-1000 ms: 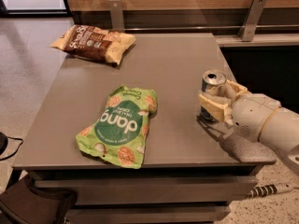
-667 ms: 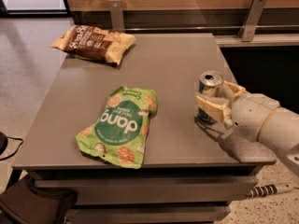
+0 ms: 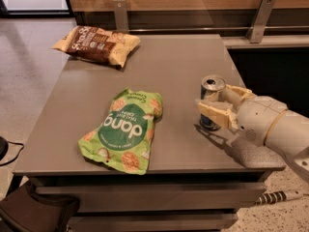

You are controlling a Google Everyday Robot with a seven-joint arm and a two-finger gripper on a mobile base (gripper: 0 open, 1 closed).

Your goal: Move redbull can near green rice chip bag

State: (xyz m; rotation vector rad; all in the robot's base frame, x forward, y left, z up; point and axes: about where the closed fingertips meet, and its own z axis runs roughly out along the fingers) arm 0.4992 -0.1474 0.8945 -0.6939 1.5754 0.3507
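Note:
The redbull can stands upright near the right edge of the grey table, its silver top showing. My gripper comes in from the right and its cream fingers are open around the can's body. The green rice chip bag lies flat near the table's front, to the left of the can, with a gap of bare table between them.
A brown-and-cream snack bag lies at the table's far left corner. A wooden wall with metal brackets runs behind the table. A dark object sits on the floor at the front left.
The gripper and the can have shifted slightly left, toward the green bag. The bags have not moved.

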